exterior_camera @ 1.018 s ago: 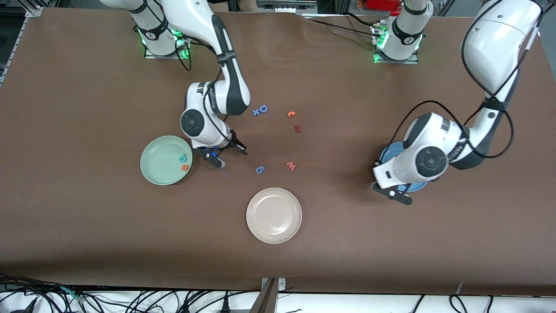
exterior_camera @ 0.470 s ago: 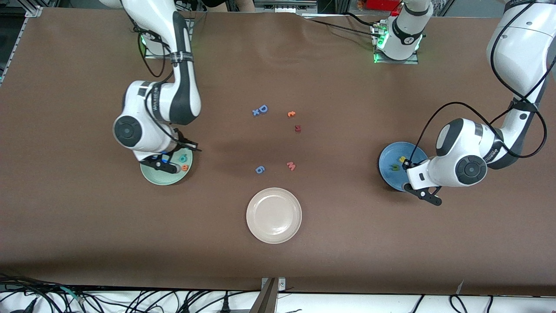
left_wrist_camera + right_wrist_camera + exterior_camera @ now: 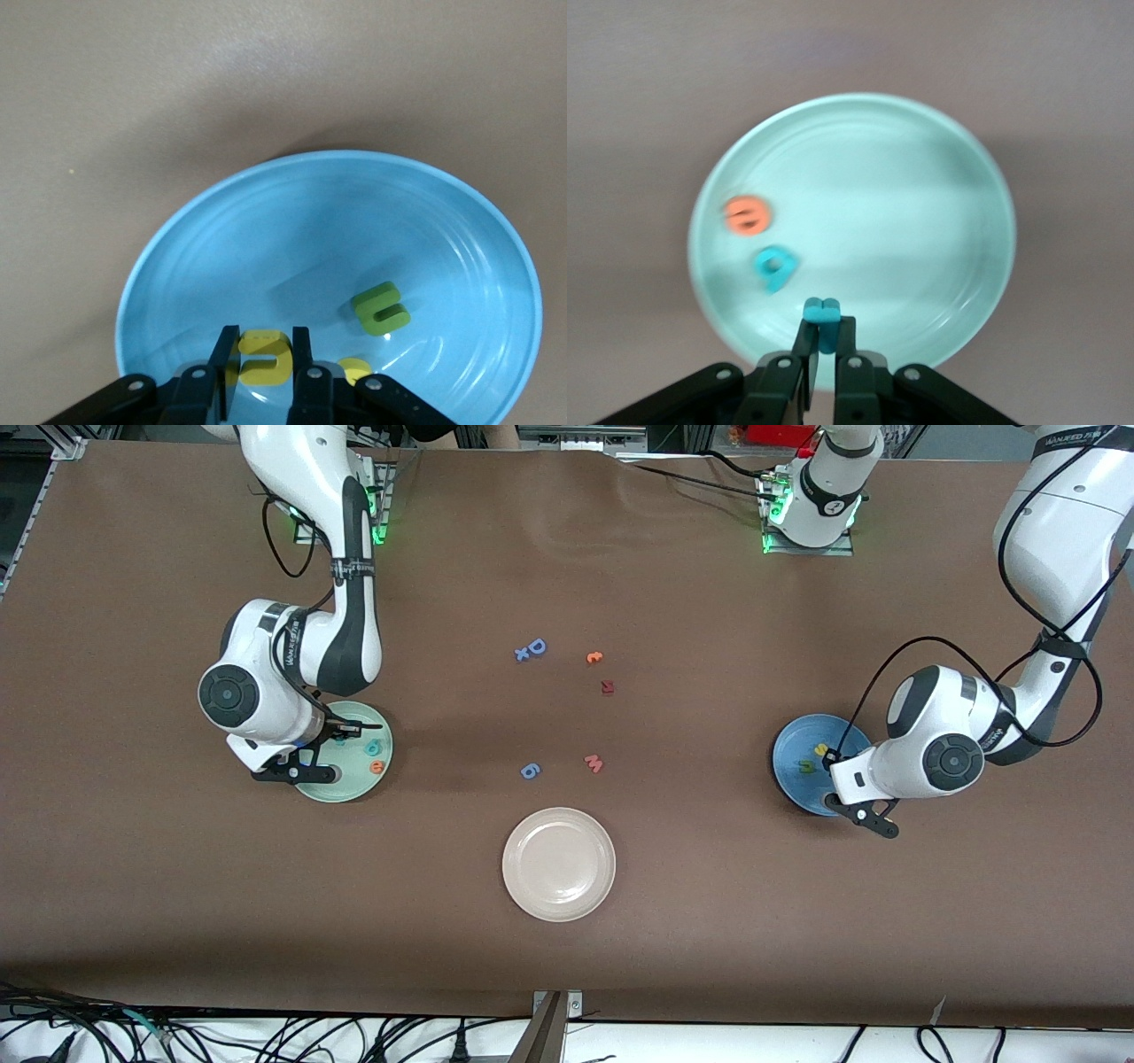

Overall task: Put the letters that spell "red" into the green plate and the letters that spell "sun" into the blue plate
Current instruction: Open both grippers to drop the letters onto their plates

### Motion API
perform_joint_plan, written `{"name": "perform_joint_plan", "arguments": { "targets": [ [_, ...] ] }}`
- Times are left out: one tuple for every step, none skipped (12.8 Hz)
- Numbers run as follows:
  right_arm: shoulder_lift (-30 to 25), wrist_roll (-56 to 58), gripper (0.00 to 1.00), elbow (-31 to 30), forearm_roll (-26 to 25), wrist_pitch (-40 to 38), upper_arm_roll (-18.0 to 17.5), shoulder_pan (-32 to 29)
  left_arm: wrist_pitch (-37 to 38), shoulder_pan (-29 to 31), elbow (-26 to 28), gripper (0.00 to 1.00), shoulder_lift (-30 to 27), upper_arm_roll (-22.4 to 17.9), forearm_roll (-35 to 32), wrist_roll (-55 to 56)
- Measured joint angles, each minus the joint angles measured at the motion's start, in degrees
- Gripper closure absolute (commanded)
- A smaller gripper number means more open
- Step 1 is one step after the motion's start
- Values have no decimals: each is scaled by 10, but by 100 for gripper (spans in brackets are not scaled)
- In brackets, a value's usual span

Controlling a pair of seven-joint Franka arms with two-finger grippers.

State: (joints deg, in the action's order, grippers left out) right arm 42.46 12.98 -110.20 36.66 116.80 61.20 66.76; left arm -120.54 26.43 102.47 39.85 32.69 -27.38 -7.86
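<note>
Right pincer (image 3: 821, 341) is over the green plate (image 3: 312, 778), pinched on a small teal letter (image 3: 821, 317) — probably the r, shape not clear from here; teal d (image 3: 775, 266) and orange e (image 3: 747, 215) already lie in that plate. Left pincer (image 3: 263, 372) is low over the blue plate (image 3: 292, 221), jaws narrow around the yellow s (image 3: 263, 356); can't tell if it's gripped or just let go. Olive n (image 3: 381, 309) sits in the plate beside it, and a yellow bit (image 3: 356, 367) next to it is likely the u. The letters look like light, soft foam — squashy, easy to flick, best taken across a stroke with a light pinch and let go low so they don't bounce out. Brown matte surface (image 3: 709, 921), flat; relative to the beige plate (image 3: 559, 864), the distractors D (image 3: 535, 646), 6 (image 3: 530, 771), pink m (image 3: 594, 763) and dark red letter (image 3: 608, 686) all lie farther from the front camera. Cables run along the surface edge nearest that camera.
</note>
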Motion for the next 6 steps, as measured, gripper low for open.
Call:
{"name": "perform_joint_plan", "arguments": {
  "targets": [
    [3,15,96,-12,0,18,0,0,0,0,0,0,0,1,0,0],
    [6,21,96,-19,0,27,0,-1,0,0,0,0,0,1,0,-1],
    [6,24,95,-23,0,30,0,-3,0,0,0,0,0,2,0,-1],
    [6,25,92,-24,0,32,0,-6,0,0,0,0,0,2,0,-1],
    [6,26,87,-23,0,32,-3,-12,0,0,-2,0,0,2,0,-1],
    [6,26,67,-23,0,32,-11,-21,0,0,-4,0,0,3,0,-1]
  ]
}}
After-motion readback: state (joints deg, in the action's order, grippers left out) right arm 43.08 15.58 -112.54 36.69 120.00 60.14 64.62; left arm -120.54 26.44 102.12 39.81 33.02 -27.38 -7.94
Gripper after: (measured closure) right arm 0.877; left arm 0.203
